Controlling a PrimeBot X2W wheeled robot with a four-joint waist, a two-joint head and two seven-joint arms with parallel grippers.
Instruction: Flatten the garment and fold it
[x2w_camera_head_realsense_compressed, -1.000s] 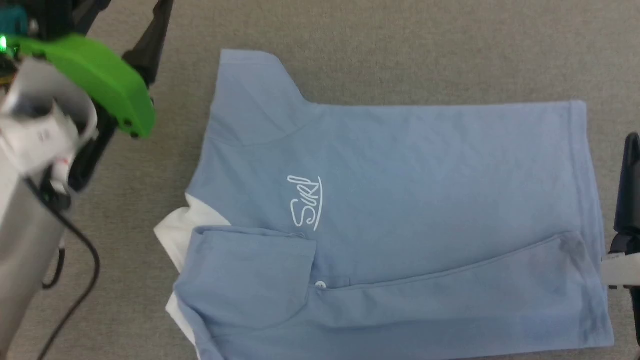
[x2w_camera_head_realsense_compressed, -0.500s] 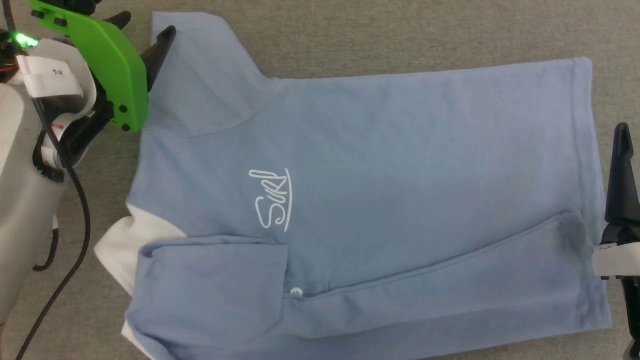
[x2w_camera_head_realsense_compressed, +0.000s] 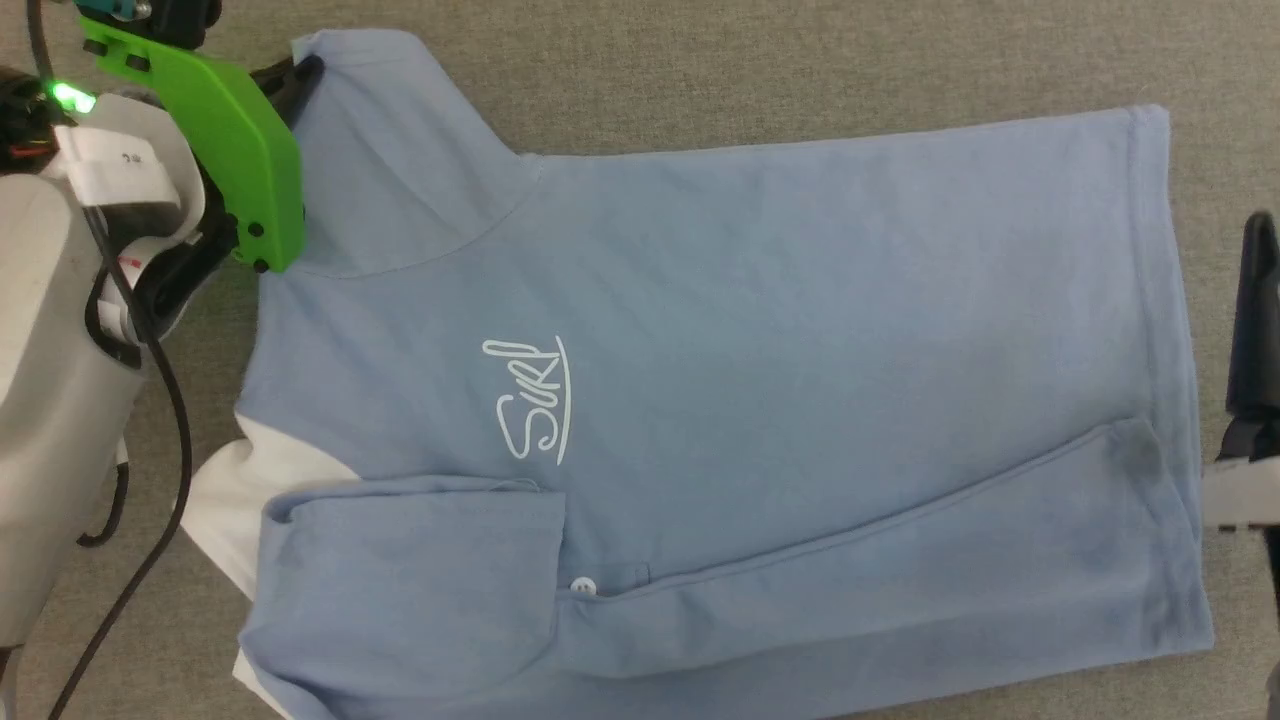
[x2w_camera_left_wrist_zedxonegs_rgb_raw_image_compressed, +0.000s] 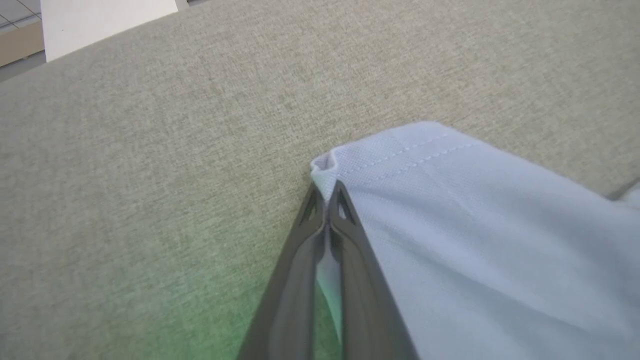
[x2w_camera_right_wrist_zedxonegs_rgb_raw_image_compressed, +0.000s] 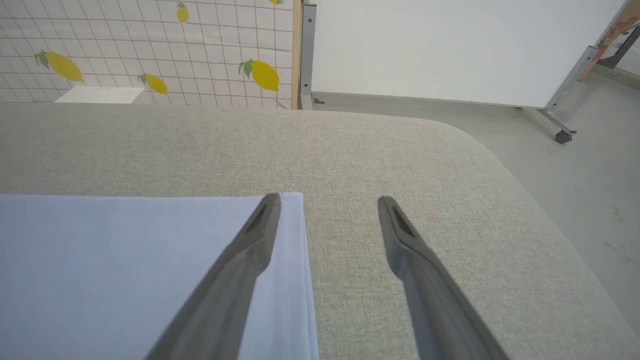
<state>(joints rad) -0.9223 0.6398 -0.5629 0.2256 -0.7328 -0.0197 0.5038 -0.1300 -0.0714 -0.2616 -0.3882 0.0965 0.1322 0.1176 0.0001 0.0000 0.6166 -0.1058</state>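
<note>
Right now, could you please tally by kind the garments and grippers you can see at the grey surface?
Garment: 1
Grippers: 2 (left gripper shut on the garment, right gripper open)
Total: 3

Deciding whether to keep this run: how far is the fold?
Done: garment lies flat, near side and near sleeve folded in. In hand: left gripper shut on the far sleeve corner; right gripper open at the hem corner. Left: fold far side, then probably across.
</note>
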